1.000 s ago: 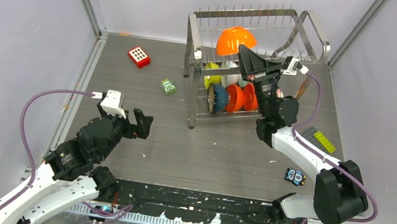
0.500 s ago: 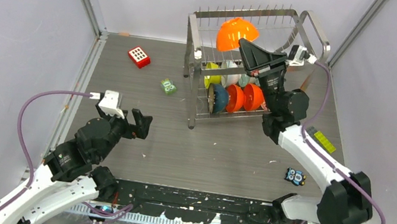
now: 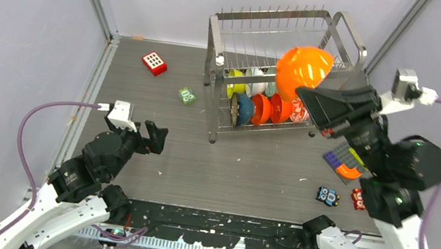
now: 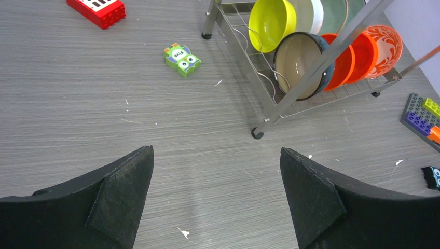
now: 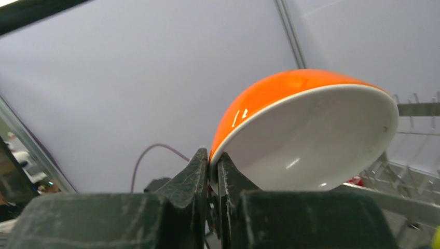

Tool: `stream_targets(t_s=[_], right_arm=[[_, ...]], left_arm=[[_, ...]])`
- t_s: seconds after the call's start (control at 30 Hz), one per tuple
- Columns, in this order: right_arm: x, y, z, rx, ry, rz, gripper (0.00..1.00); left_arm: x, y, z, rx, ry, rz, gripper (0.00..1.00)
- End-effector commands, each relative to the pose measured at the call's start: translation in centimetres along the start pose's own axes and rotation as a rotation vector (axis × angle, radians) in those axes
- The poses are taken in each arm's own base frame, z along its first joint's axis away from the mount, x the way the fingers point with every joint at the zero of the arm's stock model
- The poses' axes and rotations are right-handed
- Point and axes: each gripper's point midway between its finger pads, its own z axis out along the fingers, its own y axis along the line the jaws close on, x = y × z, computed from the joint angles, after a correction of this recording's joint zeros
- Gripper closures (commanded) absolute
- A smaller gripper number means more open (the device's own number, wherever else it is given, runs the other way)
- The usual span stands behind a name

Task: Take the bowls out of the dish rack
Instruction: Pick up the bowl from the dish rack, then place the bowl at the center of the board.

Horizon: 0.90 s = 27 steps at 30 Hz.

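Grey wood-grain tabletop (image 3: 245, 162), steel-wire dish rack (image 4: 306, 80); right tool (image 5: 211, 161) tight on glossy orange bowl (image 5: 311, 140), left tool (image 4: 217, 150) agape.

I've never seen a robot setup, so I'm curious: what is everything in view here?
dish rack: one, shiny steel, far side.
bowls in rack: seven; lime-yellow, white, teal, dark blue, two orange, red-patterned; lower tier.
orange bowl: one, white inside, held aloft.
red block: one, white dots, left of rack.
green brick: one, between block and rack.
flat brick plate: one, multicoloured, right side.
small bricks: two, blue and red, near right.
left gripper: black, open, near left.
right gripper: black, shut on orange bowl's rim.
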Motion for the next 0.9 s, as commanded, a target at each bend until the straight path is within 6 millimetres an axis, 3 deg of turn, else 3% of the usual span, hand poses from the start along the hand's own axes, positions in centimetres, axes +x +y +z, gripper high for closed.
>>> stream_targets(t_s=[0.0,0.33,0.53,0.63,0.73,0.87], right_arm=[[5.1,-3.1,-4.7,0.194,0.316,-0.167,0.99],[8.3,-8.4,-10.2,0.502,0.587,-0.294,0.99],[10.4,-11.4,-10.9,0.631,0.695,-0.377,0.99],[12.4,-11.4,-10.0,0.636,0.755,-0.467,0.99],[14.9,-9.9,-8.8,0.586,0.81,-0.582,0.99],[19.3,-8.7,-8.4,0.532,0.937,-0.752,0.99]], left_arm=[[-1.4,0.1,0.1,-0.016,-0.056,-0.009,0.07],[-1.6,-0.2,0.3,-0.046,0.004,-0.013,0.08],[-1.1,0.1,0.1,-0.074,0.06,-0.006,0.09],[-0.5,0.4,-0.1,-0.083,0.073,-0.014,0.09],[-0.2,0.6,-0.5,-0.08,0.084,-0.02,0.09],[-0.2,0.7,-1.3,-0.069,0.098,-0.023,0.09]])
